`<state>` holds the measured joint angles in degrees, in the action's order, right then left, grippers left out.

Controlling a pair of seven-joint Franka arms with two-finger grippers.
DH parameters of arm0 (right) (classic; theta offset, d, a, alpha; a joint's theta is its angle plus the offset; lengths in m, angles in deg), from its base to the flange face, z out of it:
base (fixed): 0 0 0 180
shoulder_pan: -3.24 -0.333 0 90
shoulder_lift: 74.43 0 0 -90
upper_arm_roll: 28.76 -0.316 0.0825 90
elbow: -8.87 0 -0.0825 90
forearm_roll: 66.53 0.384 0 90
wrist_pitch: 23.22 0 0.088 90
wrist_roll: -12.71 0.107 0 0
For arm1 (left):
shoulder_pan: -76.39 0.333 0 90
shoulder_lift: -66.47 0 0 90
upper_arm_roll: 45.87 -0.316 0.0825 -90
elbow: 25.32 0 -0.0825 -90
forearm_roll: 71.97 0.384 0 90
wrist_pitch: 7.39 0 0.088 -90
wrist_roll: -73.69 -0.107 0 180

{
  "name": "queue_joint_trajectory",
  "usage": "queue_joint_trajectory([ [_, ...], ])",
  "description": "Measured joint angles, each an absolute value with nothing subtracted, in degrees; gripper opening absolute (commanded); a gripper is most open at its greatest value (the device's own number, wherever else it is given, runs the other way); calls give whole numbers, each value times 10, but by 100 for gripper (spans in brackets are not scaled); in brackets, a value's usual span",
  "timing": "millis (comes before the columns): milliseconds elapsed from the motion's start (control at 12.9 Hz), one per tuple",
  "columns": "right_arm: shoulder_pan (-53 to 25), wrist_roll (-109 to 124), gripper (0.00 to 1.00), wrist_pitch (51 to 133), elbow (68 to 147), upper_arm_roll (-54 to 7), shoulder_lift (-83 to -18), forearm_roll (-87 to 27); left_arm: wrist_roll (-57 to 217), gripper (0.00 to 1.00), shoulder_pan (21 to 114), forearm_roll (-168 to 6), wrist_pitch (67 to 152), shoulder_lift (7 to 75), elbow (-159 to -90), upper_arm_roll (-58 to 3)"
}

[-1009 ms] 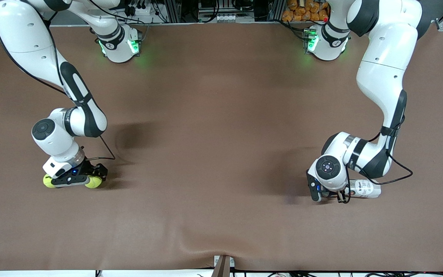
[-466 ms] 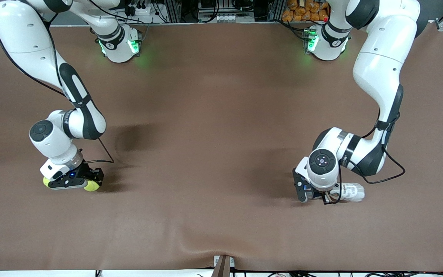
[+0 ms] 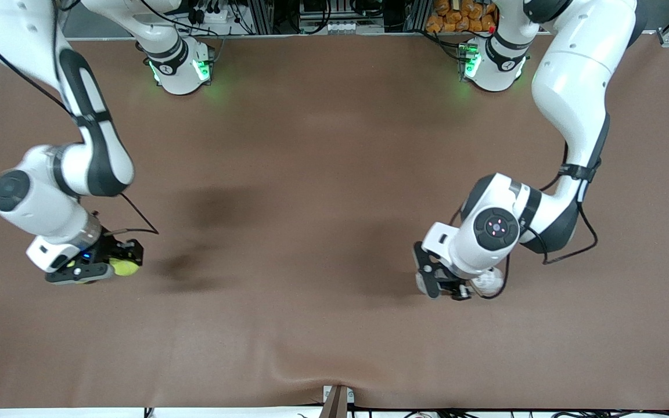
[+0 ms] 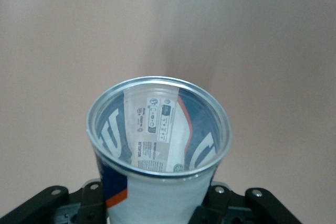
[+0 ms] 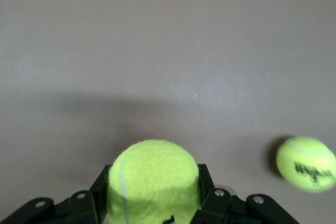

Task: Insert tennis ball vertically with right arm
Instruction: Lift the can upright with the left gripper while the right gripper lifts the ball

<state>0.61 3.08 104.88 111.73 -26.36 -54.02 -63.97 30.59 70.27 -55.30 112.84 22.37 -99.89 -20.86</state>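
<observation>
My right gripper (image 3: 118,262) is shut on a yellow-green tennis ball (image 3: 123,266) and holds it above the table at the right arm's end; in the right wrist view the ball (image 5: 153,174) sits between the black fingers (image 5: 207,184). A second tennis ball (image 5: 306,163) lies on the table beside it. My left gripper (image 3: 446,281) is shut on a white, blue and orange ball can (image 3: 488,282), held off the table. In the left wrist view the can (image 4: 157,145) shows its open metal-rimmed mouth, and it looks empty.
A brown cloth covers the table (image 3: 323,174), with a wrinkle at its near edge (image 3: 311,366). The two arm bases (image 3: 180,67) stand along the table's edge farthest from the front camera. Cables trail from both wrists.
My right gripper rose with the ball and shifted toward the right arm's end. My left gripper lifted the can off the table, turned it more upright and moved it toward the middle.
</observation>
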Motion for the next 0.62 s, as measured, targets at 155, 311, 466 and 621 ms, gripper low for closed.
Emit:
queue_joint_trajectory([
  [155,6,31,0,931,1049,-263,-553,-643,363,50,702,-594,1142,231,-993,-173],
  [311,6,30,0,842,983,-264,-554,-662,399,50,702,-640,1192,233,-992,-148],
  [466,3,35,0,750,924,-265,-554,-671,427,50,698,-673,1259,233,-995,-134],
  [621,3,39,0,646,860,-266,-555,-679,460,50,683,-680,1330,230,-1004,-122],
])
